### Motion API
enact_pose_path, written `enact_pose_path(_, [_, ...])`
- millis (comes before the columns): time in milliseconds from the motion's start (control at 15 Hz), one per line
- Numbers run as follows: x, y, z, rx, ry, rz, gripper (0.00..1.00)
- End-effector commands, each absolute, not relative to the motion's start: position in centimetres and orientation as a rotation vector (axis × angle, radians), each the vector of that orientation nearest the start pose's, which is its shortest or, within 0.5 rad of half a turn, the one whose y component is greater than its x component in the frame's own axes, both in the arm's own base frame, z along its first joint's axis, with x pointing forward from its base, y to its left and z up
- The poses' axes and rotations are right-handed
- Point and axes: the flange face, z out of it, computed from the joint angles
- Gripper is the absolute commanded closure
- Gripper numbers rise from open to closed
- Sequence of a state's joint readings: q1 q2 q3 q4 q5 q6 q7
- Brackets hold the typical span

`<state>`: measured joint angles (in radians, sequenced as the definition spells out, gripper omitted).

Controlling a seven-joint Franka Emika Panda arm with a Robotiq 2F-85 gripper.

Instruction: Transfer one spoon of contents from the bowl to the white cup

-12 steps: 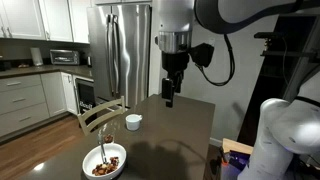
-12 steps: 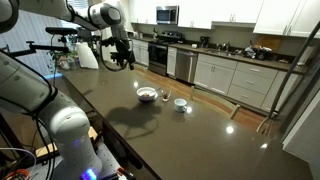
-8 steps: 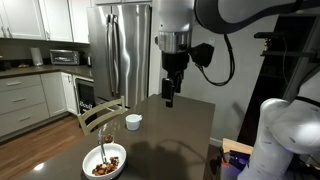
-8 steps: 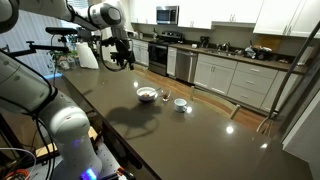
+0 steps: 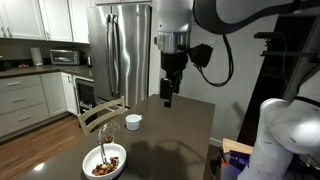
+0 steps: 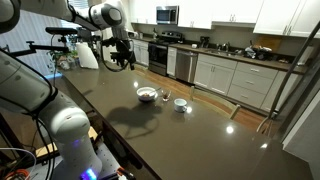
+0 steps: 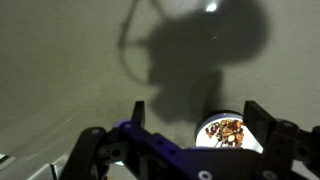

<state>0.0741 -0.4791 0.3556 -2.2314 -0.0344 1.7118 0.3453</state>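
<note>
Up over the dark table (image 5: 180,140) the claw (image 5: 168,98) hangs with its fingers spread wide. It holds nothing and touches nothing. In the wrist view the fingertips (image 7: 262,117) sit well apart, with tabletop and part of the bowl showing between them. The arm drops in from the top of the exterior view, wrist pointing straight down, well clear of the surface. The bowl (image 5: 105,163) is at the near left end, with brown contents (image 5: 105,168) inside and the spoon (image 5: 104,152) standing in the heap, handle leaning up. The white cup (image 5: 133,122) sits a bit farther back — the claw is higher up and off to its right.
</note>
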Motion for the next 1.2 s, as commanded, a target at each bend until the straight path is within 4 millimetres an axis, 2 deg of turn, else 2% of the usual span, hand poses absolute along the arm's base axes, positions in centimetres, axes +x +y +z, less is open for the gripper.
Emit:
enact_pose_path(0, [39.2, 18.9, 52.4, -3.266, -0.060, -0.035, 0.00])
enact_pose_path(400, [45.3, 20.6, 48.1, -3.114, -0.094, -0.122, 0.00])
enact_pose_path(867, [51.8, 25.4, 42.8, -3.009, -0.203, -0.149, 0.00])
enact_pose_path(1133, [56.0, 27.4, 39.4, -2.957, -0.182, -0.127, 0.00])
